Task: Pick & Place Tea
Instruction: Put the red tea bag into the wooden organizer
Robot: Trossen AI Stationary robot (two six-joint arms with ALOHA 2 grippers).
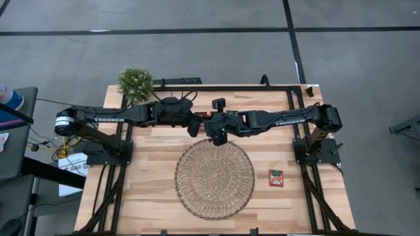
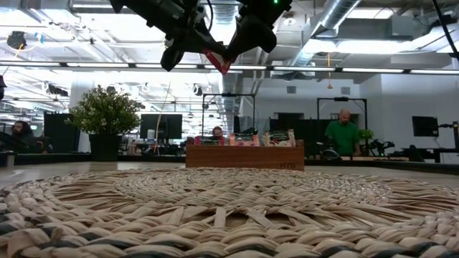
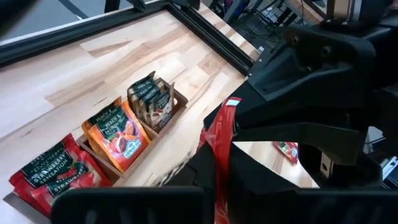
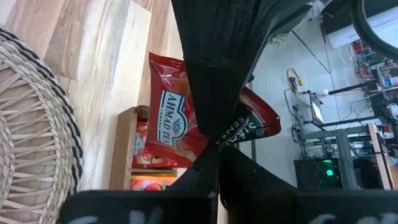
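From above, the two arms meet at the far middle of the desk [image 1: 157, 196] and hide the wooden tray, but the left wrist view shows the tray [image 3: 163, 127] holding upright tea sachets in three compartments: red, orange and dark green. Both the left pincer [image 2: 215, 61] and the right pincer [image 2: 228, 63] are clamped on one red sachet [image 2: 217, 60] in mid-air above it. Another sachet [image 1: 276, 177] lies flat right of the woven mat [image 1: 214, 178].
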